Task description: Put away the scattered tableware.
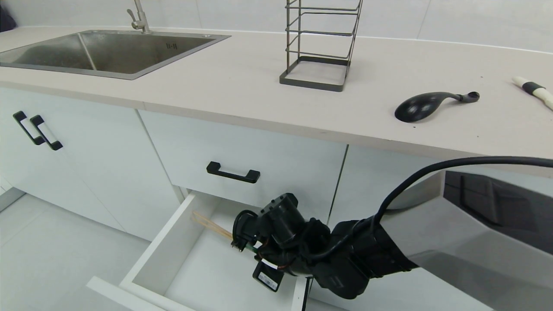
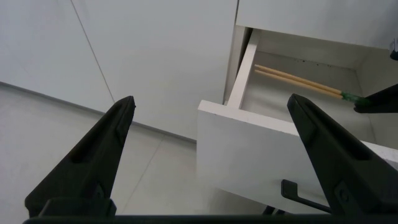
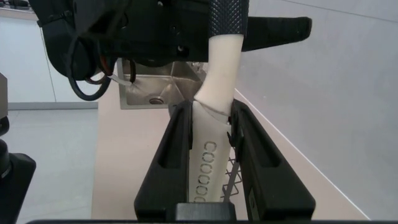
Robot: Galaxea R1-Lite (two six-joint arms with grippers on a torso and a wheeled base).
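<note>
The right gripper [image 3: 210, 112] is clenched on the green ends of pale wooden chopsticks, bottom centre of the head view. The left gripper [image 2: 210, 99] hangs spread wide before the open white drawer [image 2: 249, 149], with pale wooden chopsticks [image 2: 298, 79] inside at upper right. A black plastic spoon [image 1: 425, 105] sits right of centre on the beige countertop [image 1: 242, 86]. Gripped at their green ends, the chopsticks could pivot, slip, or strike the drawer rim.

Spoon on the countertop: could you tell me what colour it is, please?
The spoon is plain black; the head view shows it best.
</note>
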